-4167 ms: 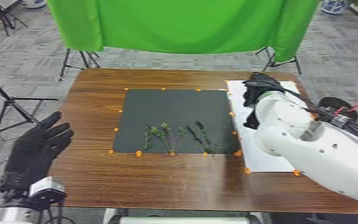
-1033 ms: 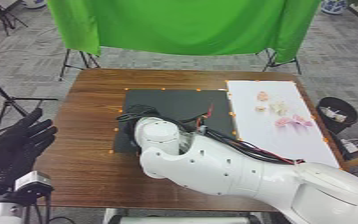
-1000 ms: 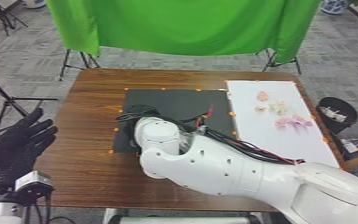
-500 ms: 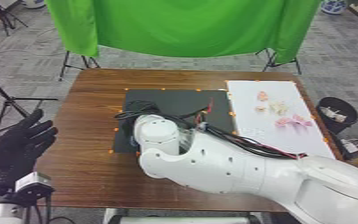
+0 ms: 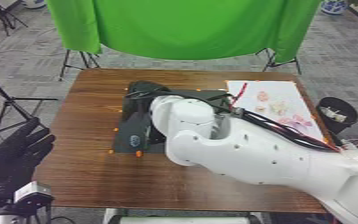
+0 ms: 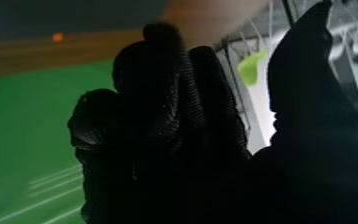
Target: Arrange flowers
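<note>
The robot's right hand (image 5: 136, 131) hovers over the black mat (image 5: 122, 145) on the brown wooden table (image 5: 87, 175); in the right wrist view, the hand (image 6: 184, 165) is released, its thumb standing apart from loosely extended fingers. Pink flowers (image 5: 295, 121), an orange flower (image 5: 262, 96) and a yellowish flower (image 5: 279, 107) lie on the white sheet (image 5: 246, 85) at right. The left hand (image 5: 17, 152), fingers relaxed, hangs beside the table's left edge.

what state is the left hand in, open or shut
Open: in the head view, the left hand has its fingers extended and slightly apart, holding nothing.
</note>
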Available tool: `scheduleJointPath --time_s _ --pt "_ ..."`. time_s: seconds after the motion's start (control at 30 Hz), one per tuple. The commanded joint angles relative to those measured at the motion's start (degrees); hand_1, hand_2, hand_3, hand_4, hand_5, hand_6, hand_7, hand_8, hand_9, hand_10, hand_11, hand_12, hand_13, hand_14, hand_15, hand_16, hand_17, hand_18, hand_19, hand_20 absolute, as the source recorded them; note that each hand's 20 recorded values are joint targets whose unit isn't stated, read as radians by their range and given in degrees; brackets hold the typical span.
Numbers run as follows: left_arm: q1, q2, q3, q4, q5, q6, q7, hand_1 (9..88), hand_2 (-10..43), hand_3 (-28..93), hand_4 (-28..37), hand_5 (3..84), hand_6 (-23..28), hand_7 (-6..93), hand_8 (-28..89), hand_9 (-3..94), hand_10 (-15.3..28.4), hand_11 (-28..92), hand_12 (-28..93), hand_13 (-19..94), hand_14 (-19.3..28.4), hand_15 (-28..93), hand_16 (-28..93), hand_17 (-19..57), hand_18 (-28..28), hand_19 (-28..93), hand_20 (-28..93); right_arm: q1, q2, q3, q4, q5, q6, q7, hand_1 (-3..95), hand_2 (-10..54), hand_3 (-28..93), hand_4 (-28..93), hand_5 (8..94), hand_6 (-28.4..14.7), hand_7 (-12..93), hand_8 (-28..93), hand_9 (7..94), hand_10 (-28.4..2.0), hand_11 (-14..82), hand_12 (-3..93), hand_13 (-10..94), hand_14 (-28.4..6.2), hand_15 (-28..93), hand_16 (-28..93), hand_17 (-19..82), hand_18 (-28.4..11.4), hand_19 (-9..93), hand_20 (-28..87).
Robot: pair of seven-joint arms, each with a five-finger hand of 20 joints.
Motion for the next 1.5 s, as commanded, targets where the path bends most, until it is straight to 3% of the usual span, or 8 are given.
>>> scheduleJointPath --time_s 0.03,0.43,0.47,0.5,0.77,1.03,1.3,1.5 --pt "0.4 -0.46 1.39 -0.5 0.47 0.22 -1.27 30.4 7.2 66 -20.8 38.7 10.2 9.9 -8 31.9 18.8 29 11 18 23.6 48 -12 -9.6 20.6 43 8 -3.7 15.2 7.4 -3.0 1.1 1.6 -0.4 34.6 -2.8 73 -20 54.3 -6.3 16 -9 64.5 -21.2 17.5 14.6 75 -8.9 68 14 52 -16.1 93 24" --pt "-3.9 -0.66 4.0 -0.18 2.66 -1.1 -5.23 30.3 7.1 66 -20.7 38.7 10.3 9.9 -8 31.8 18.9 29 11 18 23.5 48 -12 -9.6 20.6 43 8 -14.2 26.5 19.1 -2.0 5.4 -1.5 3.2 34.6 -3.1 75 -21 48.5 -6.6 16 -9 53.4 -21.9 14.4 14.5 68 -10.8 72 12 49 -15.3 93 20" --pt "-3.6 0.16 4.29 -0.29 1.85 -0.57 -4.06 30.3 7.1 66 -20.7 38.7 10.2 9.9 -8 31.8 18.9 29 11 18 23.5 48 -12 -9.7 20.6 43 8 -14.1 27.1 18.8 -1.7 5.2 -1.0 3.4 34.8 -3.2 75 -21 48.5 -6.6 16 -9 53.2 -21.9 14.3 14.5 68 -10.8 72 12 49 -15.3 93 20" --pt "-4.1 -0.18 4.36 -0.16 2.3 -1.02 -4.8 30.3 7.2 66 -20.7 38.7 10.3 9.8 -8 31.9 18.9 29 11 18 23.6 48 -12 -9.7 20.6 43 8 -14.1 27.9 18.7 -1.7 4.9 -1.2 4.0 34.8 -3.2 75 -21 48.5 -6.6 16 -9 53.1 -21.9 14.2 14.5 68 -10.8 72 12 49 -15.3 93 20" --pt "-4.2 2.04 5.77 -0.12 0.15 -0.21 -2.86 30.4 7.3 66 -20.7 38.7 10.3 9.8 -8 31.9 18.9 29 11 18 23.5 48 -12 -9.6 20.6 43 8 -14.3 31.1 17.9 0.4 0.7 -1.5 11.6 35.5 -3.4 75 -21 49.6 -6.7 16 -9 53.8 -22.2 14.0 14.4 70 -10.5 73 10 52 -15.5 93 22" --pt "-2.7 3.81 4.87 -0.16 -1.82 0.44 0.16 30.4 7.3 66 -20.7 38.7 10.2 9.9 -8 31.9 18.9 29 11 18 23.5 48 -12 -9.6 20.6 43 8 -15.9 33.3 19.6 2.6 3.7 -2.8 15.0 36.6 -3.8 74 -21 51.2 -7.2 15 -9 54.4 -23.2 13.3 14.1 72 -10.4 74 10 54 -15.8 93 24" --pt "-3.1 4.79 5.46 0.12 -2.5 0.27 1.48 30.4 7.2 66 -20.6 38.7 10.2 9.9 -8 31.9 18.8 29 11 18 23.6 48 -12 -9.6 20.6 43 8 -15.4 32.8 19.2 5.8 6.6 -3.3 16.8 37.0 -3.8 74 -21 51.2 -7.0 15 -9 54.3 -23.3 13.1 13.9 72 -10.5 74 11 54 -15.9 93 24" --pt "-3.4 4.15 4.97 0.27 -1.54 -0.16 0.39 30.4 7.2 66 -20.7 38.7 10.2 9.8 -8 31.9 18.8 29 11 18 23.7 48 -11 -9.6 20.5 43 8 -16.9 32.8 20.4 6.4 8.1 -3.5 17.1 37.3 -3.7 74 -21 51.4 -6.8 15 -9 54.7 -23.5 13.1 13.9 72 -10.7 74 11 54 -16.0 93 24"
